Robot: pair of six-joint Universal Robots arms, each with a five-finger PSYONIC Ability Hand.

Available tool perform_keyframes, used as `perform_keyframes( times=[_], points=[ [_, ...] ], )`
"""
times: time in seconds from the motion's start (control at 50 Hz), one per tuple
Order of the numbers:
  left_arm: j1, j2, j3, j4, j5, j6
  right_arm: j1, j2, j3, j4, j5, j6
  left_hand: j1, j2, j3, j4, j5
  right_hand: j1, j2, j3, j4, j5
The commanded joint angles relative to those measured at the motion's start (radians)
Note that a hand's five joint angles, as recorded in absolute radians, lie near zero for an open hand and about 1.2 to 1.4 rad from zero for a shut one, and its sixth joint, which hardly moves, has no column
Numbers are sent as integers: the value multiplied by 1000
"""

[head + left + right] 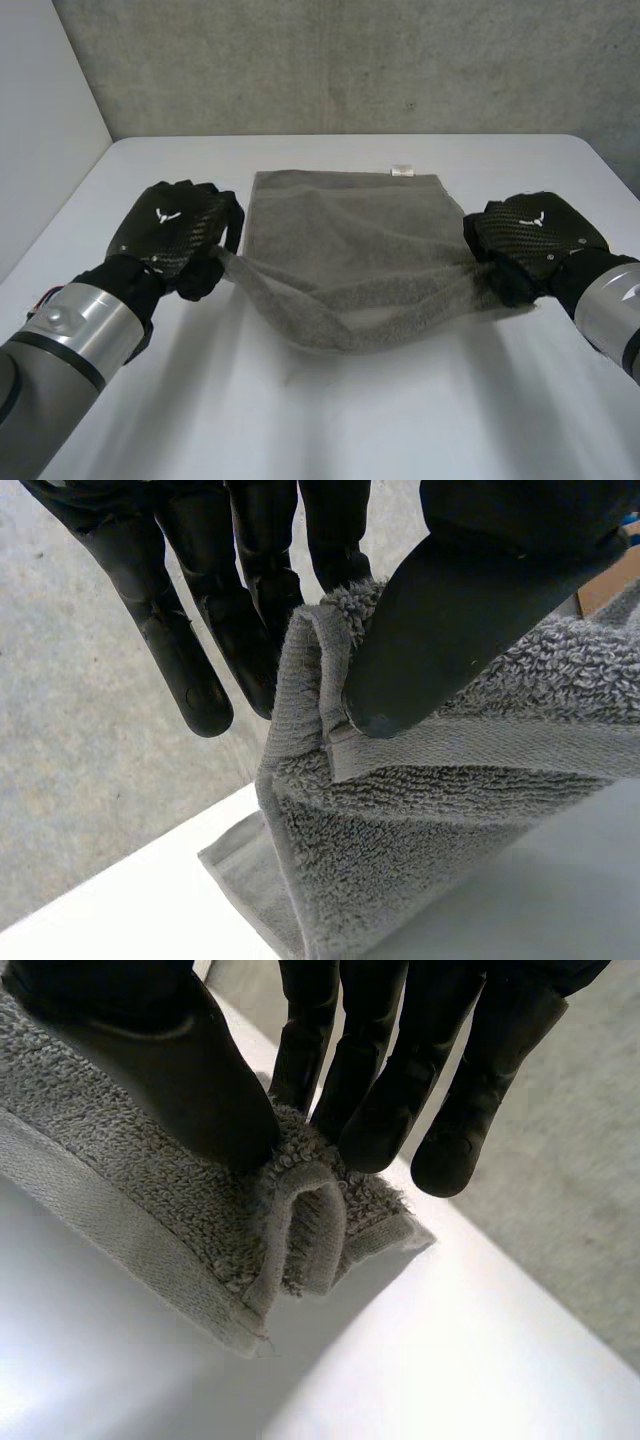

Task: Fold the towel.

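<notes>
sagging between pinches, the grey towel (350,240) looked soft and limp; left hand (175,235) and right hand (535,240) each clamped a near corner, thumb against fingers.

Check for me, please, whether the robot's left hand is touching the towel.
Touching. The left wrist view shows it plainly: the left hand pinches a folded corner of the towel between its thumb and fingers.

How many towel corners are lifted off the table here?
2. The grey terry towel has one near corner pinched by the black left hand and the other near corner pinched by the black right hand, both raised. Its two far corners lie flat on the white table.
</notes>
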Motion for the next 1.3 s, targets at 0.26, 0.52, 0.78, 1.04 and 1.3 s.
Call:
perform_keyframes(
  times=[0.26, 0.52, 0.78, 1.04, 1.3],
  points=[
    [-33, 5, 92, -85, 2, -91, -13, -186, -70, 71, 7, 8, 219, 180, 182, 179, 203, 82, 84, 59, 57, 76],
    [-15, -16, 246, -71, -6, -188, 16, -217, -204, 97, 1, 102, 219, 180, 182, 179, 203, 82, 84, 59, 57, 76],
    [110, -278, 244, -40, 5, -173, 263, 203, -256, 88, 72, 116, 219, 180, 182, 179, 203, 82, 84, 59, 57, 76],
    [179, -446, 513, 44, -15, -179, 372, 408, -409, -275, 73, 215, 219, 180, 182, 179, 203, 82, 84, 59, 57, 76],
    [197, -552, 585, 177, -89, -169, 505, 723, -649, -240, 81, 287, 219, 180, 182, 179, 203, 82, 84, 59, 57, 76]
  ],
)
